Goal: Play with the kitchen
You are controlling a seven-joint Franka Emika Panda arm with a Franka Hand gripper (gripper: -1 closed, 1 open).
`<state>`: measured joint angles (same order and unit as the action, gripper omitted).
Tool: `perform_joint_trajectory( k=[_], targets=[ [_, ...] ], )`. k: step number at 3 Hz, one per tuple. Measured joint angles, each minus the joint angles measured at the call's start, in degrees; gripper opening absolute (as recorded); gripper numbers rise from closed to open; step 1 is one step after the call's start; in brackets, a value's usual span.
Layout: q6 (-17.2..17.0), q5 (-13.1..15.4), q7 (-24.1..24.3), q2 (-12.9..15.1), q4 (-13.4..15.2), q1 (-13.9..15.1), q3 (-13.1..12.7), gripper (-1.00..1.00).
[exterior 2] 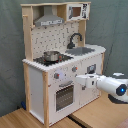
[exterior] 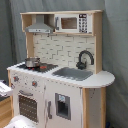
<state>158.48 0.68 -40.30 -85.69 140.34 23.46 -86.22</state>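
The kitchen (exterior: 57, 70) stands upright against a grey backdrop in both exterior views, its oven door (exterior 2: 64, 96) shut, a small metal pot (exterior 2: 50, 56) on the black stovetop and the grey sink (exterior: 73, 73) bare — nothing on it looks handled yet, so the play appears barely begun. In the second exterior view the arm reaches in from the second exterior view's right, and its tool (exterior 2: 80, 81) hangs just in front of the knob panel above the oven door; whether it touches the panel, or how far it is open, cannot be told — a knob, the door or the pot all seem left to try
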Motion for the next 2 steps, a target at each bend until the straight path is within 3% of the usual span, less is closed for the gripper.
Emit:
perform_joint_trajectory(
  k=[2],
  targets=[
    [10.68,-0.07,0.29,1.04,0.67,5.03,-2.2,1.0]
  ],
)
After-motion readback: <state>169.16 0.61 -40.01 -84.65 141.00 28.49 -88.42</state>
